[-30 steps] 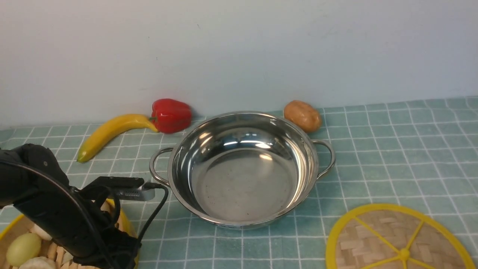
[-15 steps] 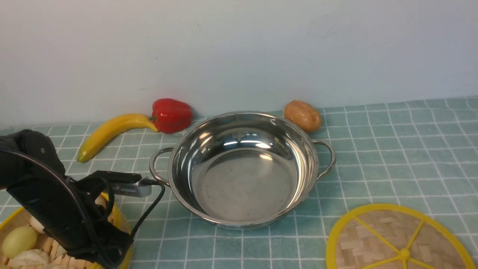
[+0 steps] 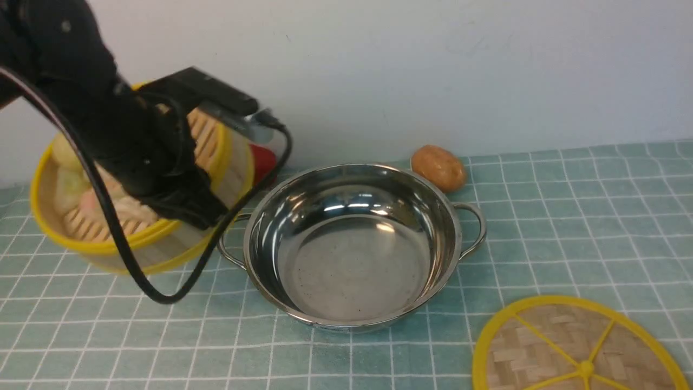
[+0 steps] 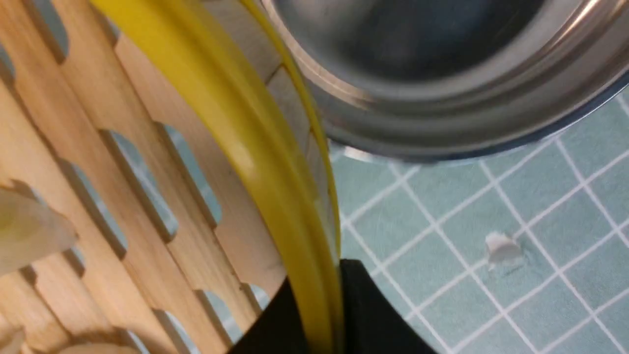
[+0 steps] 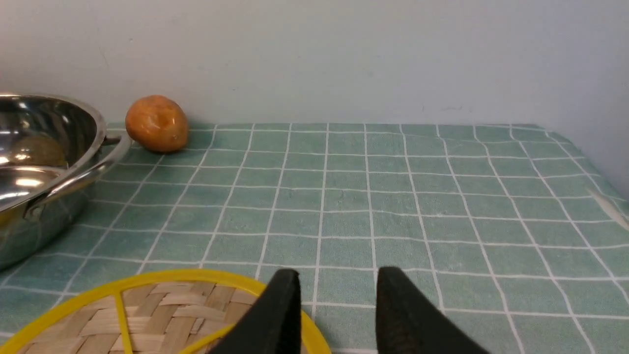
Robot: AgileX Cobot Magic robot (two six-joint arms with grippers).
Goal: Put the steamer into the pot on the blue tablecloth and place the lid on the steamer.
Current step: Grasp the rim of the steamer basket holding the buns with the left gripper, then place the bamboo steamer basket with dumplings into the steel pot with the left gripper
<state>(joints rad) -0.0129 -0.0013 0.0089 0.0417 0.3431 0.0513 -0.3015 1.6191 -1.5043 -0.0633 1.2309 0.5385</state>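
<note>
Since 1 s ago the steamer rose from lower-left corner to mid-left, tilted, off the tablecloth. Left gripper clamps its yellow rim, prob. to carry it over the pot, centre frame. Right gripper part open, empty, over lid edge, lower right, likely waiting

Front cam: robot's side, centred, raised, looks fwd & down over blue tablecloth to back wall; mid-range, pot at frame centre. L wrist cam: v. close, looks past steamer rim onto pot edge & cloth. R wrist cam: low, near-level, faces back wall. Shares pot, potato, lid w/ front.
</note>
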